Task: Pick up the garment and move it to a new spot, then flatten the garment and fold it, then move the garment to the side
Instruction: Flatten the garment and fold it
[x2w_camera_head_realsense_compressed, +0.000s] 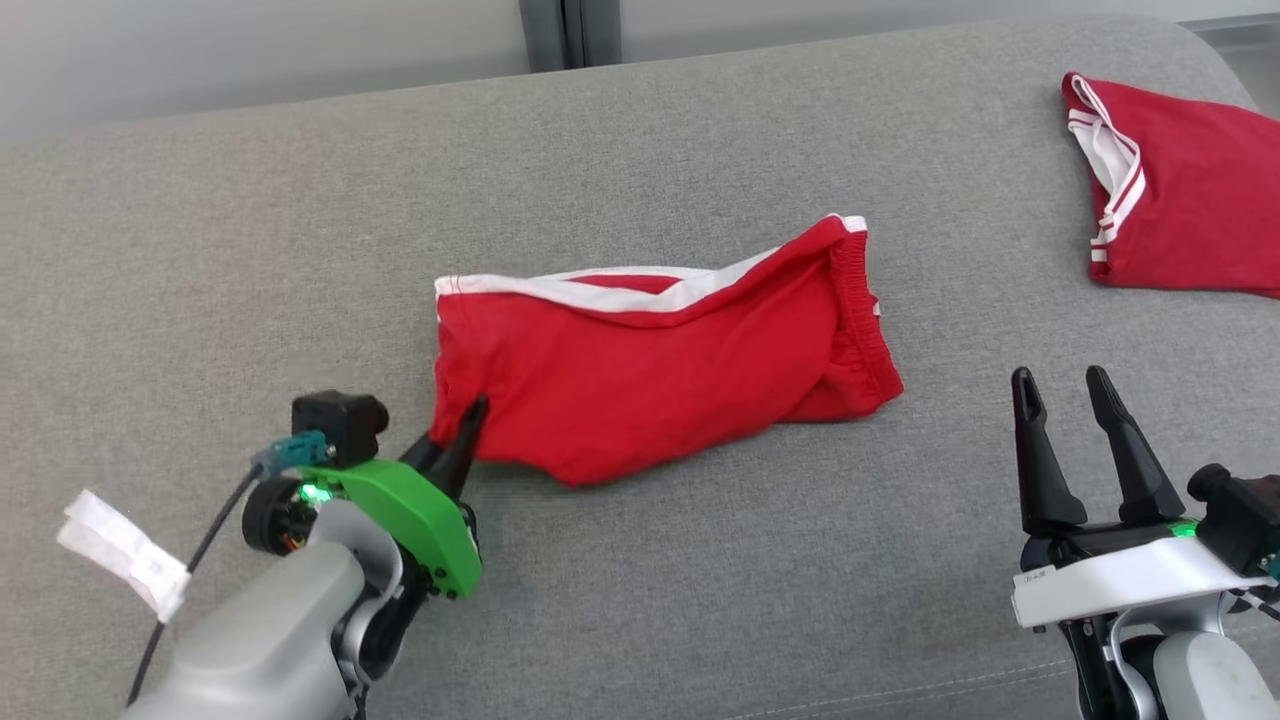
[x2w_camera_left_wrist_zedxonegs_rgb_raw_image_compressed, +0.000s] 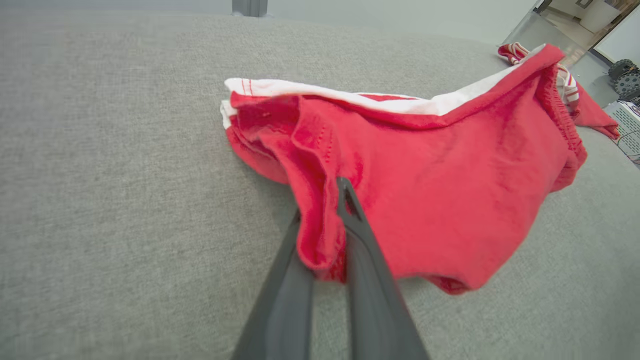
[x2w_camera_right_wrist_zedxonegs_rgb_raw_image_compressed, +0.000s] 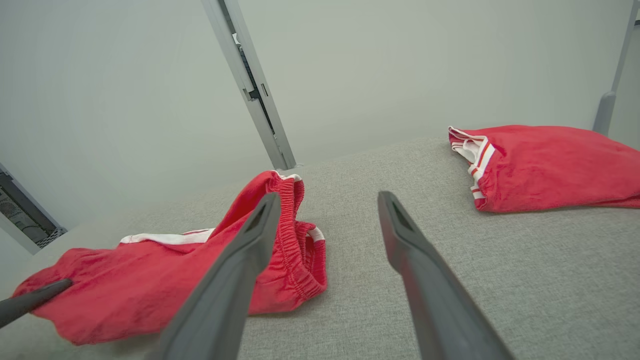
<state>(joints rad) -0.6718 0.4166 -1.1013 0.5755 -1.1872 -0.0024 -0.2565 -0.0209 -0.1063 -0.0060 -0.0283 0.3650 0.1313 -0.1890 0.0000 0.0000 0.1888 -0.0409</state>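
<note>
The left gripper (x2w_camera_head_realsense_compressed: 462, 428) is pinched shut on a fold of the red shorts (x2w_camera_head_realsense_compressed: 660, 380) at the cloth's 8 o'clock corner. In the left wrist view a ridge of fabric is squeezed between its two fingers (x2w_camera_left_wrist_zedxonegs_rgb_raw_image_compressed: 370, 280). The right gripper (x2w_camera_head_realsense_compressed: 1060, 400) hangs with jaws wide and empty at the shorts' 4 o'clock, clear of the cloth. The shorts lie bunched near the middle of the grey cushion (x2w_camera_head_realsense_compressed: 300, 220), with the waistband toward 3 o'clock and a white stripe along the 12 o'clock edge. A second red garment (x2w_camera_head_realsense_compressed: 1190, 190) sits well apart at 2 o'clock.

The hold looks shallow, a narrow ridge close to the hem, so a quick lift could pull it free. It may also catch only some of the layers, and then the shorts would hang twisted and land more crumpled. A low carry from one corner would drag the cloth over the cushion and bunch it — and a drop toward 2 o'clock risks overlapping the other garment.
</note>
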